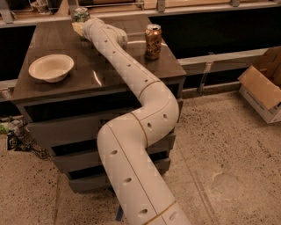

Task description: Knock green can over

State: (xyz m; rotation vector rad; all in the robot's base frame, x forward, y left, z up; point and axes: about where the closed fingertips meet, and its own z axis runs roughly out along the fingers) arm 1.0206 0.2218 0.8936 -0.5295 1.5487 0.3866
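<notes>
End effector (79, 27) is at the far left of the desk (88, 85), just near-side of the green can (81, 13), mostly hidden behind the wrist (it's apart and closing; can't tell whether it's touching the can). Green can stands upright at the far left corner of the desk, close to the far edge. So the task isn't done: the approach looks complete, the actual tip-over is left. My read is that the gripper is closing on the can to grasp it. Arm (131, 79) stretches diagonally across the desk. Orange-gold can (153, 41) is upright to the right, well apart. White bowl (51, 67) sits near left.
</notes>
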